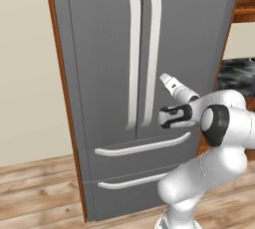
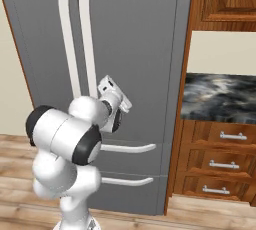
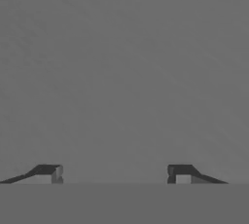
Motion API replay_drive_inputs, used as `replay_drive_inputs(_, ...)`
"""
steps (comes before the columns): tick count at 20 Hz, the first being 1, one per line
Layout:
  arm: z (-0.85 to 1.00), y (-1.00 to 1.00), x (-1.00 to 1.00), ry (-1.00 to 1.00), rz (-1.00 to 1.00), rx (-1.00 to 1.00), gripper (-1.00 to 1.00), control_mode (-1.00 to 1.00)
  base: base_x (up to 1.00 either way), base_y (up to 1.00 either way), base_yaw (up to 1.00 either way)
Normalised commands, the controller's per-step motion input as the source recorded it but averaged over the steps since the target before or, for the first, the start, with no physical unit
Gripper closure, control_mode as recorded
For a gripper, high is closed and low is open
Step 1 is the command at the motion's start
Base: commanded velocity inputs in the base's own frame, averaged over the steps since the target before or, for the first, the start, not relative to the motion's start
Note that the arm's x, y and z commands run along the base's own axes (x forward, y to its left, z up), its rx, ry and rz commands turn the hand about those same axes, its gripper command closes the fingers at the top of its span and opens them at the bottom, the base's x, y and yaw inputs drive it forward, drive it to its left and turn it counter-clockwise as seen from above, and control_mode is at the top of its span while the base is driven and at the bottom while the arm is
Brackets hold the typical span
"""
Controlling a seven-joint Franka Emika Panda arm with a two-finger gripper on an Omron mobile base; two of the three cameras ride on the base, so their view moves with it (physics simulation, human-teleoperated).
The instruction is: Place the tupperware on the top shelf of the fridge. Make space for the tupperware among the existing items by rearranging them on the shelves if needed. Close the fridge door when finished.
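fridge (image 1: 99, 49): we see it grey, tall, both French doors shut, so we can't see the top shelf or any other shelves inside
door handles (image 1: 133, 54): two long white vertical bars, side by side at the door seam; also in right base view
drawer fronts (image 1: 142, 148): two, below the doors, each w/ a white horizontal handle, both shut
tupperware: can't tell where it is; we find it in none of our views
arm (image 1: 219, 128): white w/ dark joints, rises from lower right of left base view, wrist reaching fwd toward the right door, just right of the handles
gripper (image 3: 115, 173): in hand view the two dark fingertips (image 3: 47, 173) stand wide apart, nothing between them; plain grey door surface ahead, looks close but we can't tell if touching
gripper, base views: hand (image 2: 114, 94) tilted up toward the door at about lower-handle height; fingers visible from here
cabinets (image 2: 220, 4): wooden, right of fridge, w/ three drawers (image 2: 224, 164) low down carrying pale handles
counter (image 2: 220, 96): dark marbled top, just right of fridge
floor (image 1: 35, 193): wood planks
wall (image 1: 25, 73): beige, left of fridge
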Motion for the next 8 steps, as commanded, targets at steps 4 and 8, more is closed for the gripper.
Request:
replay_drive_inputs(4, 0.81, -0.02, 0.25, 0.25, -0.19, 0.0, -1.0, -1.0, 0.0, 0.0, 0.0)
replay_drive_inputs(8, 1.0, 0.0, 0.01, 0.27, -0.09, 0.0, -1.0, -1.0, 0.0, 0.0, 0.0)
